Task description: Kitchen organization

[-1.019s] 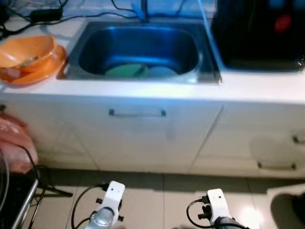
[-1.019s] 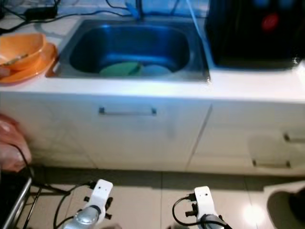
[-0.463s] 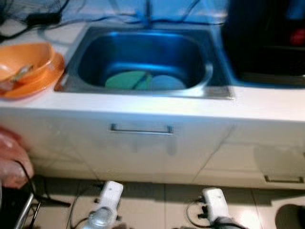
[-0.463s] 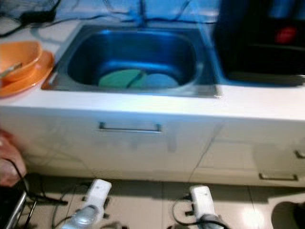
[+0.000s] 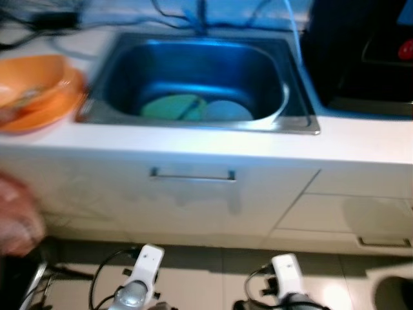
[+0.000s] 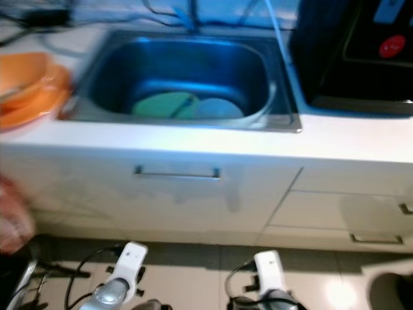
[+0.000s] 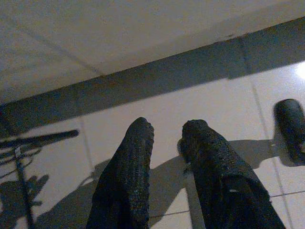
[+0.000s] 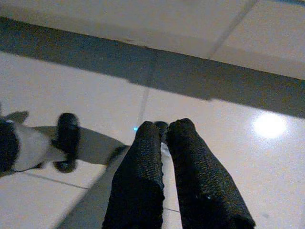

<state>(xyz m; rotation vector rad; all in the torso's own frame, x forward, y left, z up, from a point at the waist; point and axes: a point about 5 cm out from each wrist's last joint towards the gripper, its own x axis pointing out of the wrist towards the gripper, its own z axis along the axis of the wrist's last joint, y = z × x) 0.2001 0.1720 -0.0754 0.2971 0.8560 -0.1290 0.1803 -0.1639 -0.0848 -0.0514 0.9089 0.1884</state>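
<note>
A steel sink (image 5: 293,97) is set in the white counter ahead. In its basin lie a green plate (image 5: 169,106) and a pale grey plate (image 5: 226,111), side by side. An orange bowl on an orange plate stands on the counter left of the sink. Both arms hang low in front of the cabinet: left arm (image 5: 143,274), right arm (image 5: 287,284). In the left wrist view my left gripper (image 7: 167,131) points at the tiled floor, open, with nothing between its fingers. In the right wrist view my right gripper (image 8: 164,126) is shut and empty above the floor.
A black appliance (image 5: 368,58) stands on the counter right of the sink. Cables (image 5: 45,22) run along the back of the counter. The cabinet has a drawer handle (image 5: 192,174) under the sink. A pink bag (image 5: 16,216) and a dark stand sit at the lower left.
The whole picture has shifted and the sink looks larger and lower, so the camera has moved toward the counter. Both arms still hang idle.
</note>
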